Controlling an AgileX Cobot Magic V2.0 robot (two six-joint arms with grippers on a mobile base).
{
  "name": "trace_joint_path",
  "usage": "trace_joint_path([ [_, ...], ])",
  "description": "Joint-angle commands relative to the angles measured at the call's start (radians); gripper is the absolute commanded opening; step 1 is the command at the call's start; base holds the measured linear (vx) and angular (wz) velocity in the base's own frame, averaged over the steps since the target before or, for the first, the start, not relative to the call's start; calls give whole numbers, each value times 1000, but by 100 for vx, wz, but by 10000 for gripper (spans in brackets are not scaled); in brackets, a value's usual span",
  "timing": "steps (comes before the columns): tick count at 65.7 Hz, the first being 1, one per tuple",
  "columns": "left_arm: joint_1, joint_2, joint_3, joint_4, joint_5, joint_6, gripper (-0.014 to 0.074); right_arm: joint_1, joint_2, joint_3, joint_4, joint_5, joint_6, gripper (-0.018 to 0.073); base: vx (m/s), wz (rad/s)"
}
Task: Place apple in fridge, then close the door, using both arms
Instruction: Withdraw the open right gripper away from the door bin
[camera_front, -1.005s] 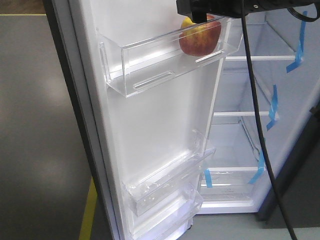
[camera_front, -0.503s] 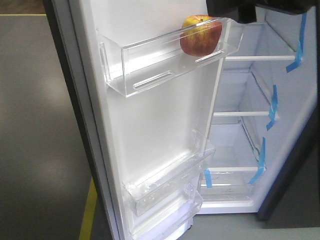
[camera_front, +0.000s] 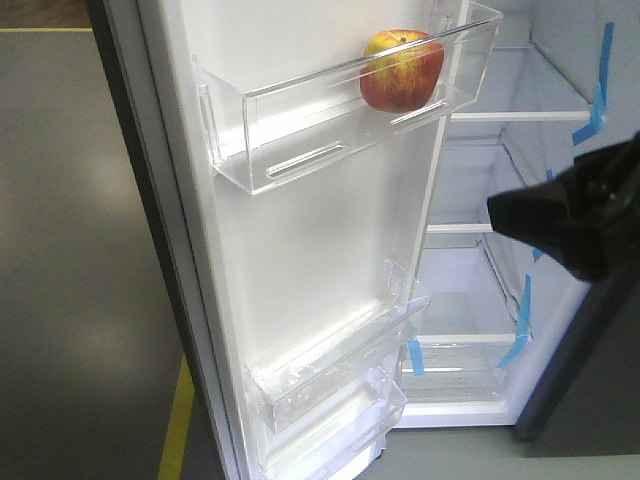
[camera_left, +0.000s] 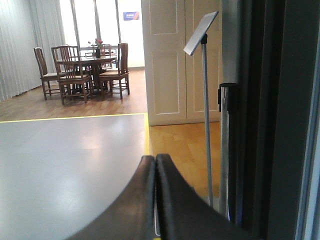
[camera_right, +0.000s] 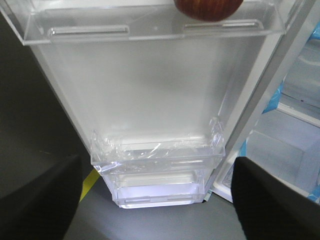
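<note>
The red and yellow apple (camera_front: 402, 70) rests in the top clear bin (camera_front: 300, 110) of the open door (camera_front: 320, 260), with nothing touching it. In the right wrist view only the apple's underside (camera_right: 207, 7) shows, at the top edge. My right gripper (camera_right: 157, 200) is open and empty, clear of that bin, facing the door's lower bins (camera_right: 160, 155). A blurred black part of my right arm (camera_front: 575, 225) hangs in front of the fridge's shelves. My left gripper (camera_left: 155, 160) is shut on nothing, beside the door's dark outer edge (camera_left: 255, 115).
White shelves (camera_front: 470, 228) with blue tape strips (camera_front: 545, 215) fill the fridge's inside. A yellow floor line (camera_front: 175, 420) runs by the door's foot. The left wrist view shows grey floor, a sign stand (camera_left: 205, 100), a white cupboard (camera_left: 175, 60) and a dining table with chairs (camera_left: 85, 70).
My right arm has left the top bin and dropped down and to the right. The apple stays where it was, free in the bin.
</note>
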Motion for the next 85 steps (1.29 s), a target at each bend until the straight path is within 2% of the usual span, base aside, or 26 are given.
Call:
trace_joint_path([
  [1,-5,-16,28,-1,-70,-9,-6,0,-72,67,-1,-94,1,592,0,0],
  [23,-5,-16,28,-1,-70,-9,-6,0,-295,325,-19,-148,1,592,0,0],
  [44,-5,-16,28,-1,-70,-9,-6,0,-487,495,-12,-94,1,592,0,0],
  [56,-5,-16,28,-1,-74,-9,-6,0,-575,545,-6,-15,1,592,0,0],
  [68,-5,-16,28,-1,-127,-9,-6,0,-642,556,-5,76,1,592,0,0],
  [85,-5,-16,28,-1,-124,-13,-6,0,-670,556,-18,115,1,592,0,0],
])
